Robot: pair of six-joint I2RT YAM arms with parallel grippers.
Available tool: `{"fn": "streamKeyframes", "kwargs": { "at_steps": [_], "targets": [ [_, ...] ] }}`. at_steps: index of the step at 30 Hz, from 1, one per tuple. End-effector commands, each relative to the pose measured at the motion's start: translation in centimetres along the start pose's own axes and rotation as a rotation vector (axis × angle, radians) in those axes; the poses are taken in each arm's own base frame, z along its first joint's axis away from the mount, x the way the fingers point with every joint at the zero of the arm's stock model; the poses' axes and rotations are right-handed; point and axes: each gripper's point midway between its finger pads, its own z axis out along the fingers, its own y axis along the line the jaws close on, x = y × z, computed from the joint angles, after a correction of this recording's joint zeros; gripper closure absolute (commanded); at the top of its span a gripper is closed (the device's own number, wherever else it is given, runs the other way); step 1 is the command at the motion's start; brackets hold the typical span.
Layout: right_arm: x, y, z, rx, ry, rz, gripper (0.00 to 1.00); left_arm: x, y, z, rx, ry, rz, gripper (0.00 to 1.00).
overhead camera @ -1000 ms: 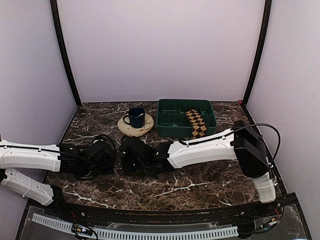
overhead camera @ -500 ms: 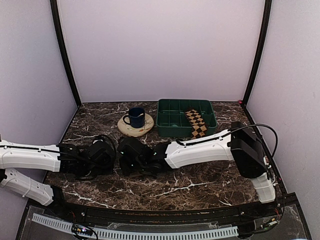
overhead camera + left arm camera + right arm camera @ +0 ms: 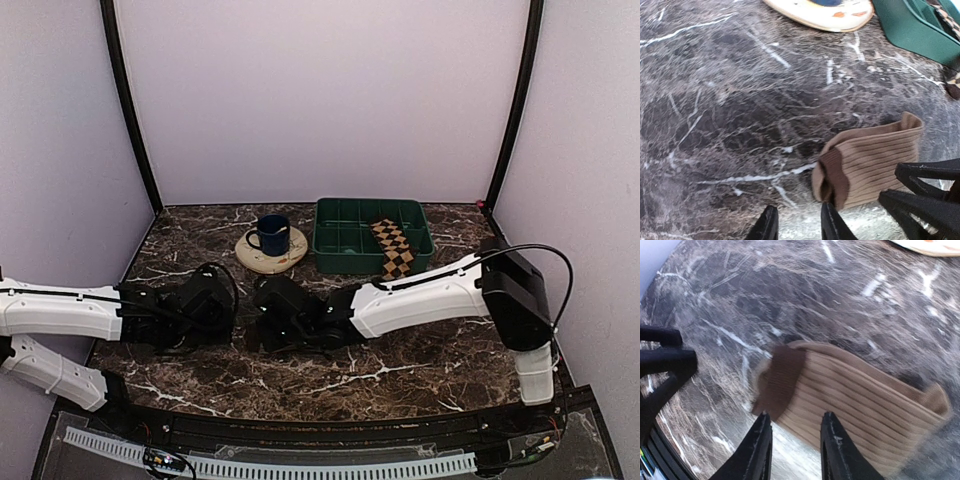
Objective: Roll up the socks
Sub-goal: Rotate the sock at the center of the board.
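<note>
Two pincers, left gripper and right gripper, face each other over the folded tan sock (brown cuff showing) on the table, both spread, pinching nothing.

The left arm and right arm have white shells with black joints, a thin black cable loops right of the green tray, and the fingers are slim and black.
</note>
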Motion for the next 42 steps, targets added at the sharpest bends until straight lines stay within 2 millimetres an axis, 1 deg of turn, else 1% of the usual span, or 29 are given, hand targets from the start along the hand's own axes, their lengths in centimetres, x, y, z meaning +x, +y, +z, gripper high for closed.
{"fn": "streamKeyframes", "kwargs": {
  "at_steps": [1,3,4,7,10,12,14,16,18,22,30,34,36,42],
  "targets": [
    [-2.9,-2.4,-2.9,0.001,-0.107,0.069,0.73,-2.0,-3.6,-0.5,0.129,-0.042,0.054,0.7],
    [-2.6,-3.5,-3.3,-0.007,-0.114,0.091,0.79,-2.2,-4.7,-0.5,0.167,-0.04,0.064,0.73],
    [-1.8,-4.2,-3.2,-0.01,-0.1,0.095,0.82,-2.1,-5.3,-0.4,0.186,-0.033,0.07,0.74],
    [-1.3,-4.9,-3.2,-0.048,-0.1,0.121,0.91,-1.9,-6.8,0.2,0.224,-0.012,0.079,0.76],
    [-1.0,-5.1,-2.8,-0.1,-0.103,0.148,0.95,-1.5,-8.2,1.1,0.247,0.016,0.091,0.8],
    [-1.5,-4.8,-2.7,-0.148,-0.124,0.166,0.96,-1.4,-9.0,1.6,0.257,0.03,0.095,0.82],
    [-0.9,-4.9,-2.5,-0.173,-0.123,0.172,0.98,-1.4,-9.8,2.0,0.269,0.037,0.097,0.86],
    [-0.7,-4.9,-2.3,-0.197,-0.126,0.182,0.98,-1.2,-10.3,2.4,0.276,0.046,0.098,0.89],
    [-0.3,-4.9,-2.0,-0.217,-0.122,0.192,0.99,-0.9,-10.5,2.8,0.274,0.057,0.099,0.9],
    [0.5,-5.3,-1.1,-0.243,-0.108,0.226,0.99,-0.1,-10.0,4.0,0.247,0.089,0.091,0.91],
    [1.9,-7.6,1.1,-0.226,-0.099,0.264,1.0,1.1,-7.3,6.4,0.203,0.143,0.003,0.97],
    [2.3,-9.0,1.7,-0.194,-0.101,0.284,1.0,1.4,-6.4,7.3,0.185,0.158,-0.021,0.98],
    [2.6,-9.7,1.9,-0.177,-0.098,0.291,1.0,1.9,-6.0,7.8,0.172,0.176,-0.023,0.99],
    [2.9,-10.6,2.1,-0.141,-0.091,0.302,1.0,3.1,-5.2,9.0,0.141,0.214,-0.027,0.99]
  ]
}}
